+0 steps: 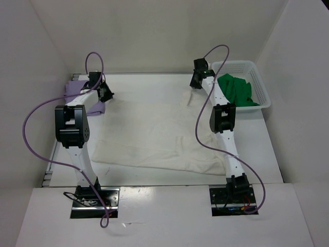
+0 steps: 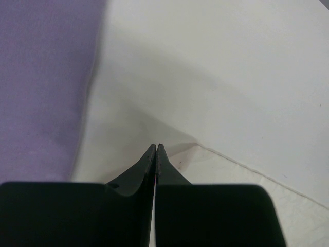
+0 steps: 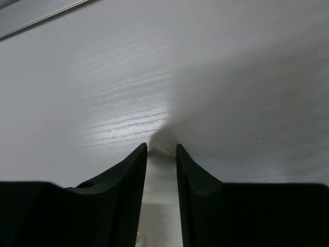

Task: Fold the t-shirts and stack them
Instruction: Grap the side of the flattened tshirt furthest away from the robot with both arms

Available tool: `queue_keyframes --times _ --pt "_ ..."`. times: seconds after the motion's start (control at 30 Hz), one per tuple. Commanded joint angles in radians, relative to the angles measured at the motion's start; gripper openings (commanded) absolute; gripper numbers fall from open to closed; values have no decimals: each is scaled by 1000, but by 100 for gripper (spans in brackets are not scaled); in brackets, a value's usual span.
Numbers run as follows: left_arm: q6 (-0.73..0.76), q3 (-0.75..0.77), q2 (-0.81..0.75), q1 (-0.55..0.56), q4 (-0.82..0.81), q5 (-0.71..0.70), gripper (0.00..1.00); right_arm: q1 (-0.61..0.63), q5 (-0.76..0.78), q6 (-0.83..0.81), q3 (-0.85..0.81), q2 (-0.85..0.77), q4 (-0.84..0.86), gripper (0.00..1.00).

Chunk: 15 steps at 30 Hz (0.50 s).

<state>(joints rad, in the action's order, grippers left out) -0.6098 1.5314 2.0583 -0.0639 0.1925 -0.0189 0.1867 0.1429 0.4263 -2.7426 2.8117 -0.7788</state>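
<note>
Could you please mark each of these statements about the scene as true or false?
1. The green shirt lies in the basket. True.
2. The cream shirt is folded into a small square. False: it lies spread across the table.
3. The left gripper is closed. True.
4. The purple shirt lies at the far right. False: it is at the far left, beside the left gripper.
5. The right gripper is shut tight. False: its jaws stand apart.
</note>
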Motion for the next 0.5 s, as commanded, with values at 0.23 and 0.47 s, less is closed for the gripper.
queue_keyframes --times 0.23,0.47 --pt "-21 -8 -9 1 -33 25 0 17 -2 -1 -97 17 -42 1" --pt "-21 -8 -41 1 -33 43 0 17 -18 -14 -51 -159 -77 1"
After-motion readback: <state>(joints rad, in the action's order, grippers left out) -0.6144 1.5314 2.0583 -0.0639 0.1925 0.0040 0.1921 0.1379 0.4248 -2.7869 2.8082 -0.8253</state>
